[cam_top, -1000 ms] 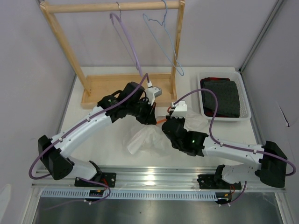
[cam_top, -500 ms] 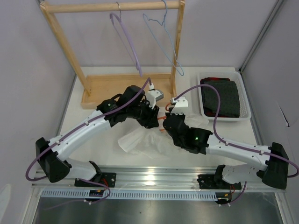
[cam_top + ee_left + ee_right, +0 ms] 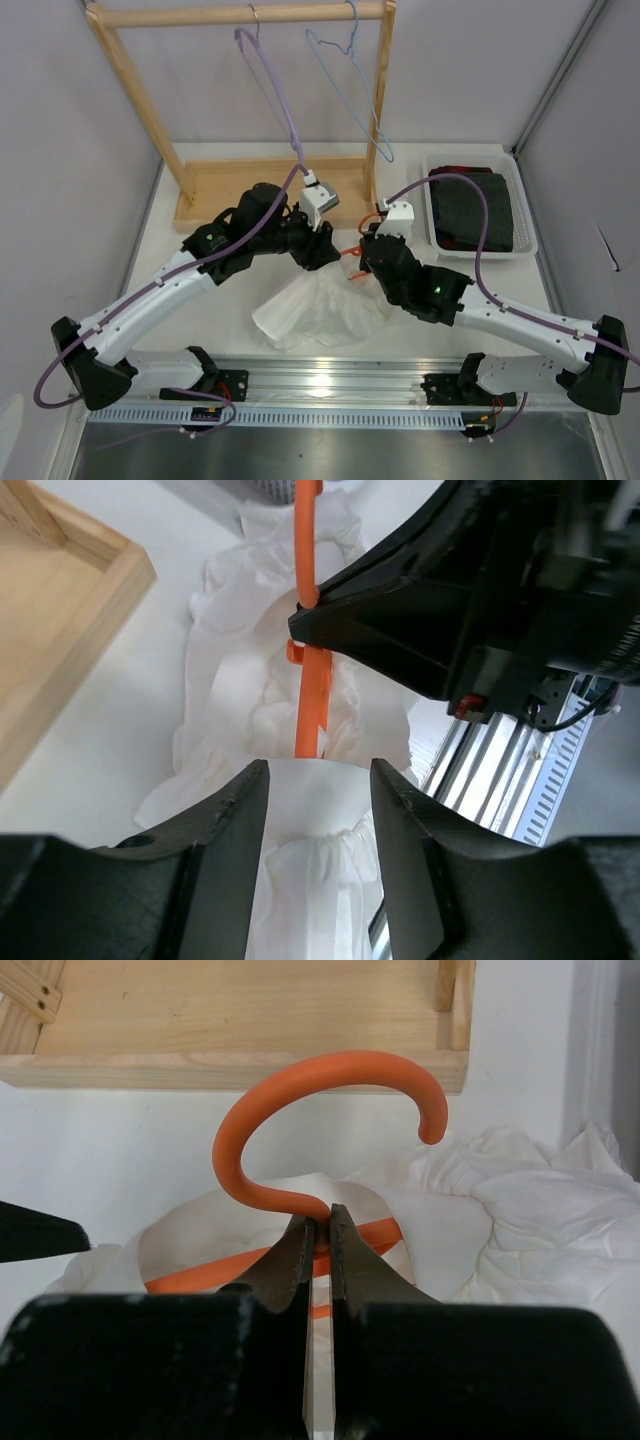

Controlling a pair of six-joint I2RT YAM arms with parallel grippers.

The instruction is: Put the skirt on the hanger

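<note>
The white ruffled skirt (image 3: 320, 305) lies bunched on the table in front of both grippers. My left gripper (image 3: 322, 250) is opening at its waistband, and white fabric (image 3: 318, 810) fills the gap between the fingers (image 3: 225, 830). My right gripper (image 3: 372, 250) is shut on the neck of the orange hanger (image 3: 352, 252), just below the hook (image 3: 330, 1090). The hanger's orange bar (image 3: 312, 695) runs down into the skirt's opening, and part of it (image 3: 240, 1265) shows through the thin fabric. The two grippers are close together, tips facing.
A wooden rack (image 3: 240, 14) on a wooden base (image 3: 260, 185) stands at the back. A lilac hanger (image 3: 275, 90) and a pale blue wire hanger (image 3: 350, 90) hang from it. A white tray (image 3: 527, 225) with dark folded cloth (image 3: 480, 215) sits at the right.
Both grippers have moved up with hanger and waistband. The hook now sticks out above the right gripper. The skirt has been drawn out longer below them.
</note>
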